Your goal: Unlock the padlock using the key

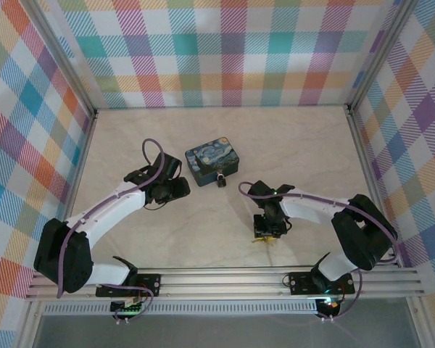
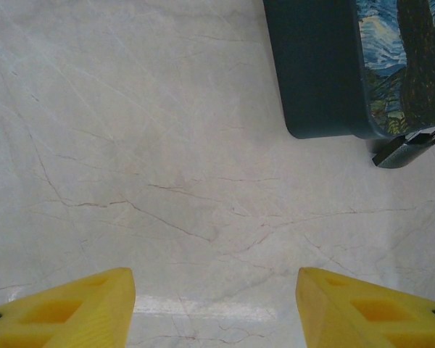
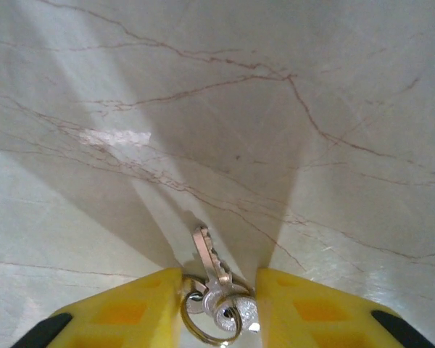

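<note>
The key (image 3: 212,267), a small silvery bunch on a ring, lies on the marble table between the yellow fingers of my right gripper (image 3: 219,281). Both fingers are closing on the bunch, and one key blade points away from the wrist. From above, the right gripper (image 1: 270,232) points down at the table's near middle. The padlock (image 1: 221,179), tiny and dark, hangs at the front of the painted tin box (image 1: 212,161); it appears as a dark piece (image 2: 406,148) by the box's corner. My left gripper (image 2: 216,286) is open over bare table, left of the box.
The blue-and-yellow tin box (image 2: 326,65) stands at the table's centre, between the two arms. Checked walls close the table on three sides. Bare marble table (image 1: 290,145) stretches behind and to the right of the box.
</note>
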`<state>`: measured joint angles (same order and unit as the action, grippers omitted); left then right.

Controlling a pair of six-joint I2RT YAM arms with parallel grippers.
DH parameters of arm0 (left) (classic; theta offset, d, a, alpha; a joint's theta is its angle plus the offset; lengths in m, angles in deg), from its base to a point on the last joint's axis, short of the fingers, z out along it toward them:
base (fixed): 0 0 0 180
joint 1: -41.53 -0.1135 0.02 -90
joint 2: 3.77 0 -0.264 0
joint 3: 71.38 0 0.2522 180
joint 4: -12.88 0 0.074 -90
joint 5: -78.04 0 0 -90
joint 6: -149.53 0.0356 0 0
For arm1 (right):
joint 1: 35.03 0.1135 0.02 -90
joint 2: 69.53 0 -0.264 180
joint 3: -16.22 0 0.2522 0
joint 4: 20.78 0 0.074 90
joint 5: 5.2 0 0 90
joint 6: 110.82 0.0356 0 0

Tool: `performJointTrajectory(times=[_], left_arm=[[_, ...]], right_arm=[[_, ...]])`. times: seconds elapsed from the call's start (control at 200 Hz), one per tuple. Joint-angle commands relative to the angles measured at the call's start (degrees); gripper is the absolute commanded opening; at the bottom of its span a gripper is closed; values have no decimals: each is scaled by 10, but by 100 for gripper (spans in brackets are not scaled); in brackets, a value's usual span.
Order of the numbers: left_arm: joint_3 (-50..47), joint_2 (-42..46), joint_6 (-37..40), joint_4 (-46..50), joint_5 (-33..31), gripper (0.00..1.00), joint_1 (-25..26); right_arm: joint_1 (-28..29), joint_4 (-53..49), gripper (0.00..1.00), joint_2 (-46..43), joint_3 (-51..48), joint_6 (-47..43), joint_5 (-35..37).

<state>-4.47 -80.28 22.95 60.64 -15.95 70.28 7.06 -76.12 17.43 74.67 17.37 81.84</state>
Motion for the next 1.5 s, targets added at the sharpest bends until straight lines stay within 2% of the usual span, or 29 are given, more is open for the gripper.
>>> performJointTrajectory(times=[0.0,0.105,0.195,0.26,0.35,0.41,0.525,0.67,0.79,0.85,0.945,1.035,1.255,1.495], left_arm=[[-3,19,0,20,-8,61,8],[-2,15,1,19,0,61,9],[-2,11,-6,16,22,61,24],[-15,8,-33,-3,69,61,40],[-60,4,-110,-86,164,61,66],[-78,-2,-156,-133,188,60,87],[-68,-21,-183,-152,179,60,114],[-37,-41,-176,-148,171,60,117],[-27,-69,-181,-168,204,60,117],[-38,-84,-216,-207,229,59,117],[-66,-111,-312,-289,273,58,119],[-73,-127,-388,-335,276,53,130],[-31,-126,-438,-265,227,52,151],[-41,-162,-483,-230,233,47,158]], right_arm=[[5,44,27,12,-9,1,-15],[5,56,16,13,-11,8,-31],[5,68,14,15,-8,15,-46],[5,75,13,15,-7,21,-52],[5,84,10,15,-2,26,-65],[5,92,8,15,-1,29,-73],[5,112,4,20,-1,35,-88],[4,130,0,23,3,42,-105],[3,134,0,21,10,43,-112],[0,139,0,18,10,43,-117],[-6,150,0,20,8,43,-126],[-9,166,0,27,3,45,-137],[-15,213,0,23,-9,67,-164],[-23,230,0,34,-8,70,-167]])
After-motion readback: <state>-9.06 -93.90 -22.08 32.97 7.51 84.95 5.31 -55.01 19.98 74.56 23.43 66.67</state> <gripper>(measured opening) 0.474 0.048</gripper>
